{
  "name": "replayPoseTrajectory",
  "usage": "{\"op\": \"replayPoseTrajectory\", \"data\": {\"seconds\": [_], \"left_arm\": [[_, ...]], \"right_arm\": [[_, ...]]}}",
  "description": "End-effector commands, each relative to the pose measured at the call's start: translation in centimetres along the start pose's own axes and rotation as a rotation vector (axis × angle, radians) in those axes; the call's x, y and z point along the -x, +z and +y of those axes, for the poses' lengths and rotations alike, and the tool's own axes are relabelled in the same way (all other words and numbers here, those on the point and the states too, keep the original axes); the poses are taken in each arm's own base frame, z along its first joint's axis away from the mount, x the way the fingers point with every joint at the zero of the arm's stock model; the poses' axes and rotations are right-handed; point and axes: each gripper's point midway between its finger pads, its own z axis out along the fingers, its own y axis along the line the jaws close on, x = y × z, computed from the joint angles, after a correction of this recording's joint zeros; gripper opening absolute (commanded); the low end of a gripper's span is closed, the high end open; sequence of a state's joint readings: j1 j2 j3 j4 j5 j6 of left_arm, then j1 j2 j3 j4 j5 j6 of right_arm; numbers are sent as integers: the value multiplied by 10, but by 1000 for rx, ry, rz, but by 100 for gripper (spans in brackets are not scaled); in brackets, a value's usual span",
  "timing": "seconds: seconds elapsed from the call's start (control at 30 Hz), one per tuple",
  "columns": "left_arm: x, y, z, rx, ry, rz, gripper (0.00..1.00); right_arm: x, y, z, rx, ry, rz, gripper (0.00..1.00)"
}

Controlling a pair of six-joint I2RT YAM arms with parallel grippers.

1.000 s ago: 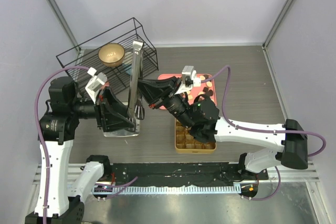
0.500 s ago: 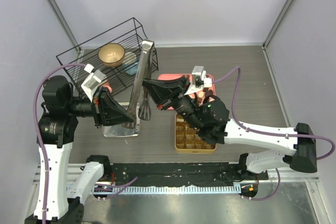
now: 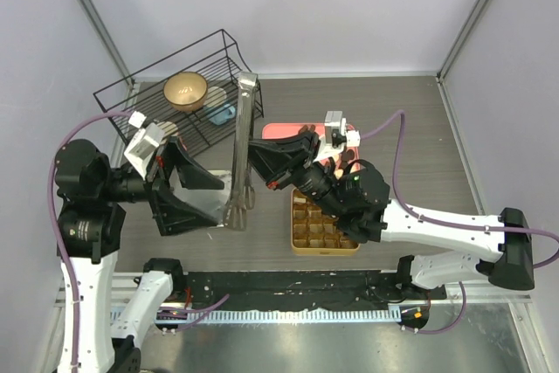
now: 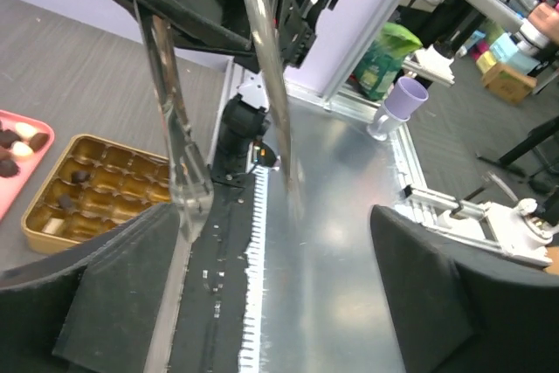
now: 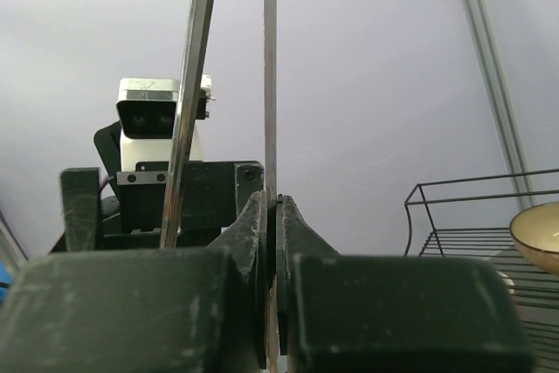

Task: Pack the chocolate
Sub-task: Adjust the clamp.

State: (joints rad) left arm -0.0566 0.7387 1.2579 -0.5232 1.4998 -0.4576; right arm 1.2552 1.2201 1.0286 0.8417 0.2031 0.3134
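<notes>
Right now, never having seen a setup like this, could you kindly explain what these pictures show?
This is a two-armed robot bolted to a grey table. The wide picture looks down from above. The other two come from a camera on each wrist. The right gripper is clamped on one blade of long metal tongs. The left gripper is open beside them, gripping nothing. On the table lie a gold tin with compartments and a few pieces inside, a pink tray carrying small chocolates, and a wire rack holding a gold bowl.
</notes>
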Motion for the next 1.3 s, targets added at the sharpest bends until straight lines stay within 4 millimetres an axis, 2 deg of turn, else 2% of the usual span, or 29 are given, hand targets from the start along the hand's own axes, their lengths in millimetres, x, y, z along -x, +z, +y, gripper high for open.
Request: {"op": "replayPoseTrajectory", "data": {"seconds": [0.0, 0.23, 0.33, 0.37, 0.4, 0.5, 0.67, 0.87, 1.1, 1.17, 1.27], "left_arm": [[4, -1, -15, -18, 76, 2, 100], [6, -1, 0, 82, 104, -47, 100], [-8, -2, 13, 148, 107, -54, 100], [-9, -4, 24, 204, 168, -55, 100], [-19, -6, 28, 231, 124, -37, 100], [-24, -9, 37, 279, 124, -20, 100], [-24, -8, 32, 256, 140, -17, 100], [-27, -6, 22, 203, 146, -6, 100], [-41, -9, 31, 216, 152, 36, 100], [-39, -9, 31, 216, 180, 43, 95], [-36, -9, 24, 200, 184, 60, 82]], "right_arm": [[21, 6, 20, 78, 42, -79, 1], [23, 7, 29, 120, 34, -93, 1], [23, 10, 34, 136, 15, -92, 1], [27, 11, 37, 145, 14, -102, 1], [27, 12, 39, 151, 16, -103, 1], [24, 15, 44, 163, 12, -102, 1], [13, 25, 46, 172, 13, -99, 1], [10, 33, 49, 179, 24, -104, 1], [9, 37, 49, 173, 43, -103, 1], [7, 36, 50, 175, 49, -86, 1], [3, 35, 49, 171, 52, -58, 1]]}}
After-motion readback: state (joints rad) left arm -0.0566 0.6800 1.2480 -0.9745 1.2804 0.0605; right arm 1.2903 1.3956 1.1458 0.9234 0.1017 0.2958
